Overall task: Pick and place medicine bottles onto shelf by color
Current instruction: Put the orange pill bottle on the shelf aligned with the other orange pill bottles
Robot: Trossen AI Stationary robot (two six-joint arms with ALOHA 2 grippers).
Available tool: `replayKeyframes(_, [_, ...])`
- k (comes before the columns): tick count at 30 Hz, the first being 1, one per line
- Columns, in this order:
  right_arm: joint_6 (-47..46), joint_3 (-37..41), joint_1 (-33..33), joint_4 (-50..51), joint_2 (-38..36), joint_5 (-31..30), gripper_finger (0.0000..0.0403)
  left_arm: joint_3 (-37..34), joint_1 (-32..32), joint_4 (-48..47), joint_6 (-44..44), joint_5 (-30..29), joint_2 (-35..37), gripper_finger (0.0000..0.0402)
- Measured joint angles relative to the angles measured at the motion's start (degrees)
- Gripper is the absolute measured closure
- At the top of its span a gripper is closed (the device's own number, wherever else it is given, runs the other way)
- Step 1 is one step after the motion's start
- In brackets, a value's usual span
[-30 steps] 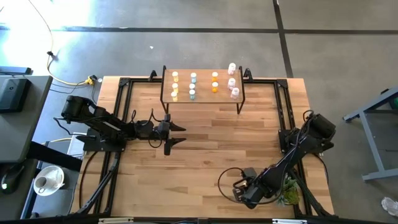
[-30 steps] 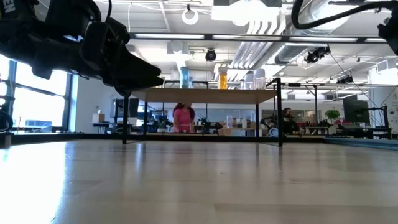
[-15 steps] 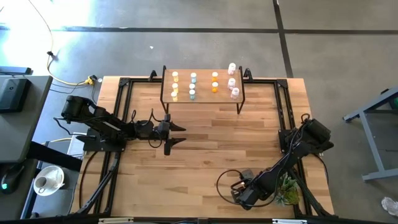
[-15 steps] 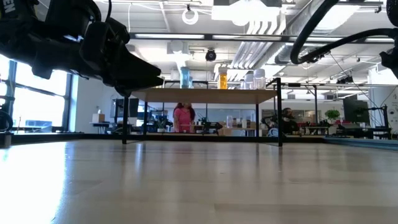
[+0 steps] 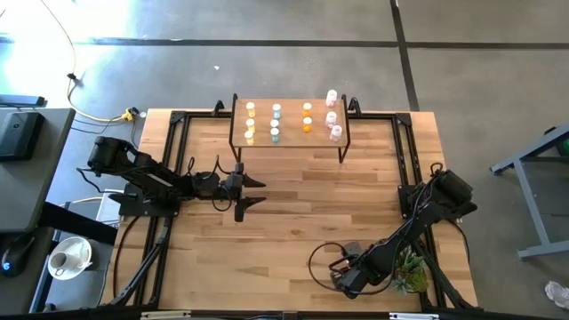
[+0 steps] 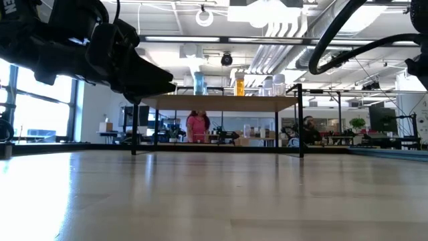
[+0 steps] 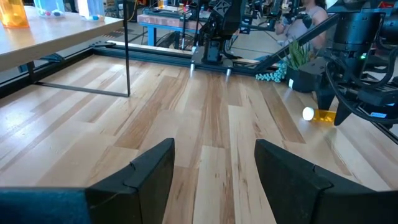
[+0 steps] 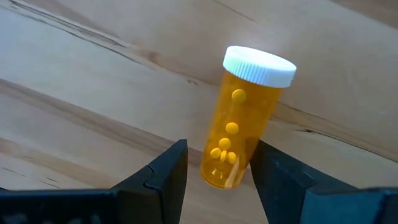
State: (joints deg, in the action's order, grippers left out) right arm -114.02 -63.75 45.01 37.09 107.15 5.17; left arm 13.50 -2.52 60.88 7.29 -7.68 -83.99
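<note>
Orange bottle (image 8: 243, 118) lying between open right pincer (image 8: 217, 171) fingers

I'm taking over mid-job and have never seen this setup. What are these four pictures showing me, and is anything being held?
Two robot arms work at a wooden table. The overhead picture shows the small shelf at the far edge, with rows of medicine bottles on it. The table-level picture looks across at that shelf. Each wrist camera looks past its own gripper. The left gripper hangs open and empty mid-table. The right gripper, at the near edge, is open around an orange bottle lying on the wood, not yet gripped.
</note>
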Motion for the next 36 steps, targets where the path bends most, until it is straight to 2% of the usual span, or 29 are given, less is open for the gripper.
replayKeyframes(12, [6.10, 0.13, 0.04, 0.49, 0.07, -1.36, 0.0321, 0.00, -0.02, 0.00, 0.02, 0.02, 0.00, 0.0190])
replayKeyframes(22, [12.30, -0.67, 0.25, -1.00, 0.15, -5.31, 0.0315, 0.00, -0.02, 0.00, 0.06, 1.29, 0.00, 0.0190])
replayKeyframes(26, [15.25, -2.55, 0.15, -0.97, 0.55, -10.43, 0.0315, 0.00, -0.02, 0.20, 0.13, 3.33, 0.00, 0.0190])
replayKeyframes(30, [22.19, -4.39, -1.08, -1.96, 0.55, -17.17, 0.0314, -0.02, -0.02, 1.56, 0.24, 6.27, 0.00, 0.0190])
replayKeyframes(36, [37.56, -8.17, -4.00, -4.15, 0.47, -20.45, 0.0314, -0.02, 0.00, 3.23, 0.07, 11.89, 0.00, 0.0190])
